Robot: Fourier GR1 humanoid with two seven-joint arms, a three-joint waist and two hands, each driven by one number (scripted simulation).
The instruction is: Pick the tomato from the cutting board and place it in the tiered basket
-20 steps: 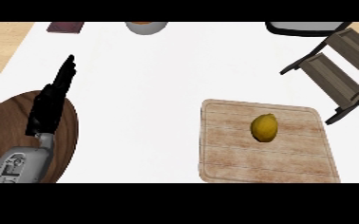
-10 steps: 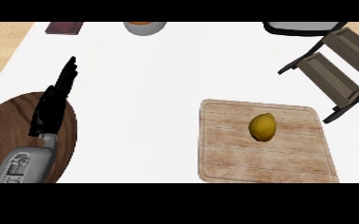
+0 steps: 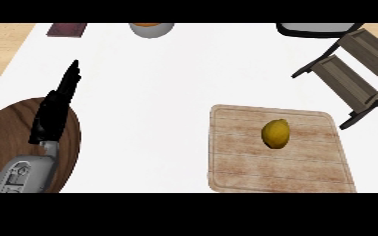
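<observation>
A yellow, lemon-shaped fruit (image 3: 276, 133) lies on the pale wooden cutting board (image 3: 244, 170) at the lower right of the white counter. The dark tiered basket (image 3: 347, 75) stands at the right edge, beyond the board. My left hand (image 3: 55, 110) rests at the far left with straight fingers pointing up, over a brown round surface, holding nothing and far from the fruit. My right hand does not show.
A brown round wooden piece (image 3: 29, 130) lies under my left forearm. At the back stand a grey bowl with orange contents (image 3: 152, 28), a dark red flat item (image 3: 68, 29) and a black-rimmed pan (image 3: 314, 28).
The view has barely shifted, so everything sits at about the same height in the picture. My left hand keeps the same pose and the fruit has not moved on the board.
</observation>
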